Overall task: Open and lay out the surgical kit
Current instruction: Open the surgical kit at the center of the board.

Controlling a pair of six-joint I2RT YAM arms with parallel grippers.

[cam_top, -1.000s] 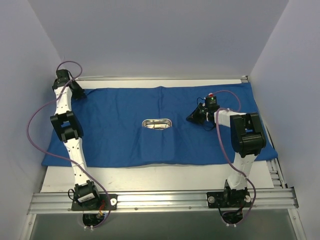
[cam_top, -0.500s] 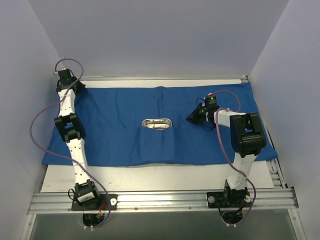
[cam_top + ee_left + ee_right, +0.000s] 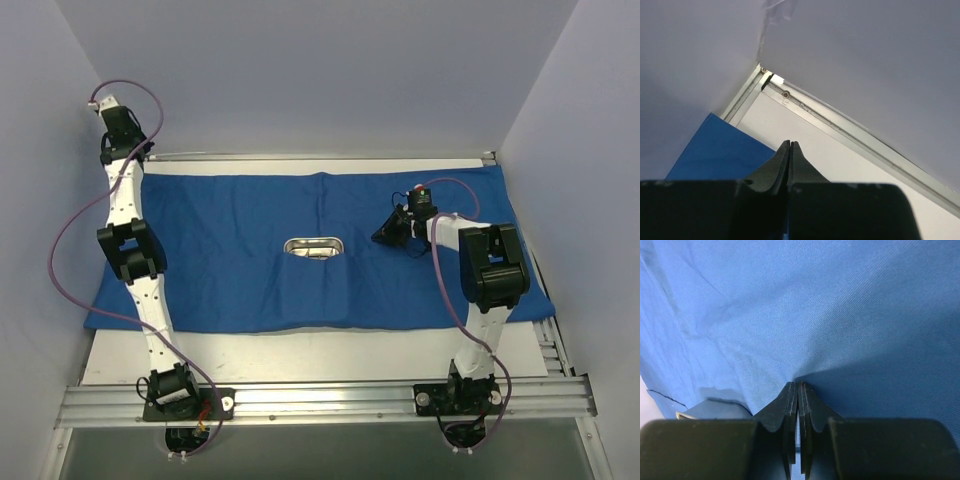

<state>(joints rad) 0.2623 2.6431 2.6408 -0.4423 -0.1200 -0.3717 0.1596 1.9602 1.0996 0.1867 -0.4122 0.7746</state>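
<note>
The left arm point(image 3: 130, 255) is stretched almost straight toward the far-left corner of the table point(image 3: 300, 355). The left gripper point(image 3: 790, 145) is held just past the corner of the royal-blue cloth wrap point(image 3: 230, 240), its jaws pressed together with nothing seen between them. The right arm point(image 3: 490, 265) is folded at the elbow, and the right gripper point(image 3: 795, 386) is lowered onto the spread cloth to the right of the steel tray point(image 3: 314, 245), jaws closed on a pucker of fabric.

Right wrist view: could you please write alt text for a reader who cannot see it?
The right arm's black tool, jaws shut, pinches the royal-blue cloth wrap, which puckers toward its tips and fills nearly the frame. A sliver of white table shows at left.
</note>
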